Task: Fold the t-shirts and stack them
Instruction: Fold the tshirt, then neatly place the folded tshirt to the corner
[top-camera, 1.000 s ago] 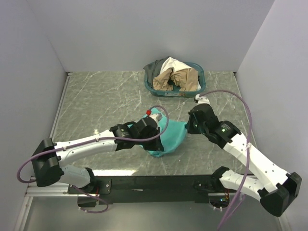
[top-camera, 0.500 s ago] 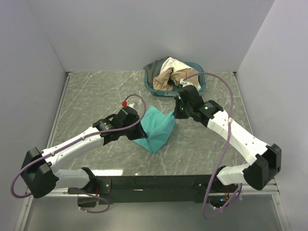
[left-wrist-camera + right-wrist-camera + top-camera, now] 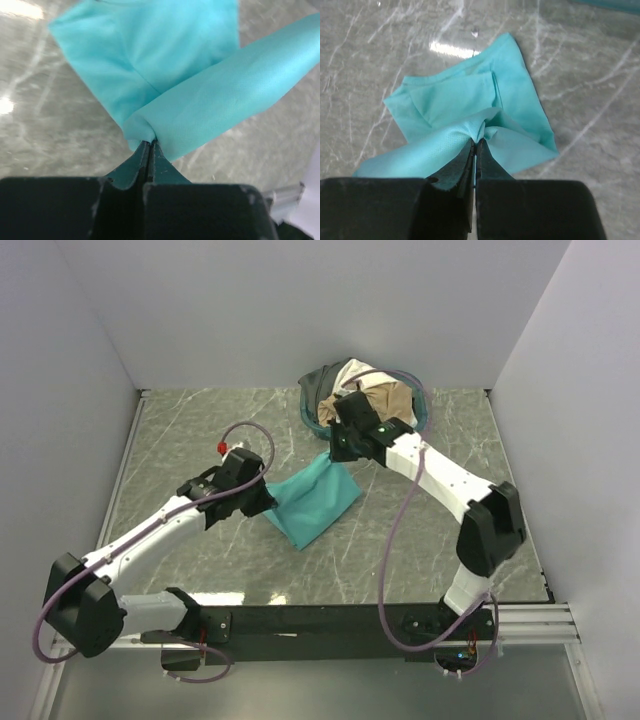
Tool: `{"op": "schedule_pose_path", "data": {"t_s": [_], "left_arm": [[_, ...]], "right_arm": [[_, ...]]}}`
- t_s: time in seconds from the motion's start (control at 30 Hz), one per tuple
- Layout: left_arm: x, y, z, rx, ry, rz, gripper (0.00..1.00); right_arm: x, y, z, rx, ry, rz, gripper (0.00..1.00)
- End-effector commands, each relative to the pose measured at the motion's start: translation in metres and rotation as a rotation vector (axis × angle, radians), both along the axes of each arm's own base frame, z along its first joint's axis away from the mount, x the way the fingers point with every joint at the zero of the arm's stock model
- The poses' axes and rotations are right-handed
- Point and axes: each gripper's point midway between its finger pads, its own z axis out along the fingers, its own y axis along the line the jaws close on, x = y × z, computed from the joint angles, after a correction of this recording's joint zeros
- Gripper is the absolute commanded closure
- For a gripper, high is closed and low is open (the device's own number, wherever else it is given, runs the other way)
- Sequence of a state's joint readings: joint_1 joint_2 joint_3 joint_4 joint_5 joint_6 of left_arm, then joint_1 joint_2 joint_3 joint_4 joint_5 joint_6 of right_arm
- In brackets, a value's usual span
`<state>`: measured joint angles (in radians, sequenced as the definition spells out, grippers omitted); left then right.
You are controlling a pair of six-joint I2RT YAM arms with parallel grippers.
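Plain pale walls enclose a grey-green marbled table with bright glare spots.

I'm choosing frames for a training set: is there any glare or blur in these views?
Left wrist: bright glare patches on the table at the left edge, and the far part of the teal t-shirt is slightly soft. Right wrist: one glare streak on the marble beyond the shirt, otherwise sharp. Top external: evenly lit, sharp, but glare at the table's front edge.

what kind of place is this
Probably a robot lab test cell: left arm and right arm mounted at a marble-look table, plain walls boxing it in, basket of shirts.
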<state>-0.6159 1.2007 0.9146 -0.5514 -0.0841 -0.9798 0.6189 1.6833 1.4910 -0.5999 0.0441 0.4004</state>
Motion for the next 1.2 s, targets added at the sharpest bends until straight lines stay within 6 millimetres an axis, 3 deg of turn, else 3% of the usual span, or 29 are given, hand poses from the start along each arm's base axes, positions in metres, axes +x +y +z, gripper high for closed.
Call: {"op": "schedule_pose_path", "data": {"t_s": [0.0,0.07,0.1,0.17,0.23,0.27,0.33,0.37,0.4,0.43,0.47,0.53,0.63,0.67,0.73,0.83,1.17], "left_arm": [[0.019,0.017,-0.005,0.069,-0.014,0.065,0.98],[0.032,0.026,-0.005,0.080,-0.017,0.117,0.96],[0.040,0.034,-0.010,0.106,-0.017,0.154,0.94],[0.052,0.038,-0.012,0.113,-0.005,0.189,0.91],[0.067,0.051,-0.014,0.138,-0.017,0.254,0.87],[0.075,0.053,-0.010,0.141,-0.028,0.263,0.80],[0.088,0.060,-0.017,0.175,-0.014,0.273,0.66],[0.093,0.059,-0.011,0.180,-0.015,0.264,0.52],[0.096,0.060,-0.016,0.202,0.003,0.257,0.42],[0.098,0.062,-0.014,0.220,0.002,0.260,0.36],[0.102,0.062,-0.008,0.224,-0.011,0.261,0.30],[0.102,0.061,-0.002,0.216,-0.029,0.252,0.22],[0.097,0.056,0.006,0.175,-0.067,0.215,0.01],[0.092,0.056,0.001,0.170,-0.059,0.203,0.01],[0.086,0.056,0.000,0.160,-0.057,0.192,0.00],[0.072,0.061,-0.011,0.168,-0.025,0.190,0.01],[0.043,0.070,-0.018,0.139,-0.031,0.191,0.01]], "right_arm": [[0.040,0.018,0.014,0.036,-0.096,-0.034,1.00],[0.056,0.020,0.016,0.026,-0.114,-0.073,1.00],[0.063,0.022,0.001,0.014,-0.092,-0.096,1.00],[0.079,0.025,0.002,0.007,-0.122,-0.142,1.00],[0.095,0.027,-0.014,-0.017,-0.134,-0.176,0.98],[0.104,0.027,-0.010,-0.023,-0.156,-0.203,0.91],[0.109,0.026,-0.033,-0.070,-0.112,-0.221,0.77],[0.115,0.031,-0.025,-0.058,-0.122,-0.227,0.68],[0.118,0.030,-0.035,-0.079,-0.102,-0.236,0.63],[0.118,0.032,-0.035,-0.082,-0.098,-0.235,0.60],[0.117,0.032,-0.032,-0.085,-0.094,-0.226,0.50],[0.112,0.031,-0.027,-0.079,-0.096,-0.214,0.49],[0.101,0.031,-0.014,-0.016,-0.127,-0.200,0.30],[0.090,0.028,-0.029,-0.026,-0.098,-0.182,0.27],[0.081,0.029,-0.013,0.030,-0.126,-0.163,0.26],[0.064,0.017,-0.027,0.017,-0.113,-0.148,0.25],[0.044,0.000,-0.073,-0.097,-0.058,-0.071,0.25]]}}
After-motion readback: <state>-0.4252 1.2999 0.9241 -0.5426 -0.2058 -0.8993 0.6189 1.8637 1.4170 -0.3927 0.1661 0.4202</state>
